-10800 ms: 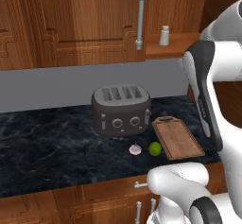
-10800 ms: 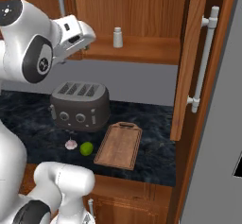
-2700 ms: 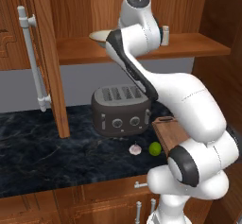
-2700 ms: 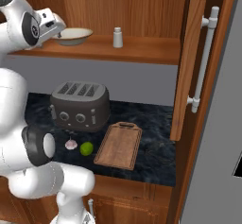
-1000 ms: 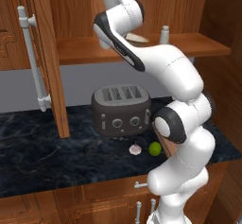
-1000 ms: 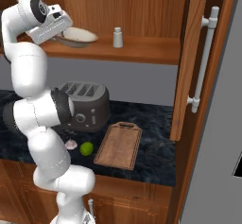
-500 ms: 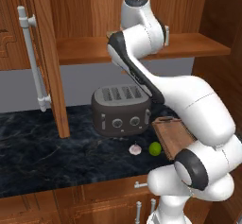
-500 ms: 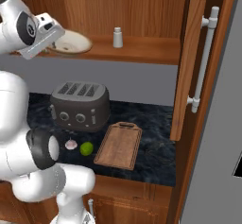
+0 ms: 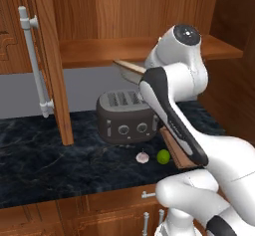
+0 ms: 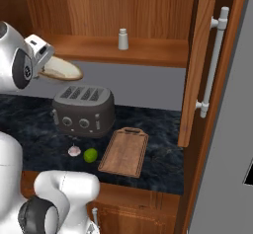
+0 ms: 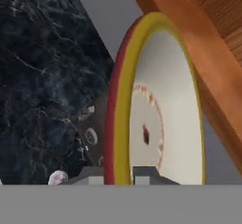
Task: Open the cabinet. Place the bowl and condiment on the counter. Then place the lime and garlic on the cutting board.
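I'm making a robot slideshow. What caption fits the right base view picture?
Gripper carries the bowl out of the open cabinet, above the toaster.

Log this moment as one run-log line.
cabinet open | gripper shut on bowl rim, off shelf, above toaster | lime, garlic on counter

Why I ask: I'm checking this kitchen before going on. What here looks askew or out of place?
The bowl is off the cabinet shelf, pinched by its rim in the shut hand and hanging in the air above the toaster. The shaker stands upright on the shelf; lime and garlic lie on the counter beside the cutting board.
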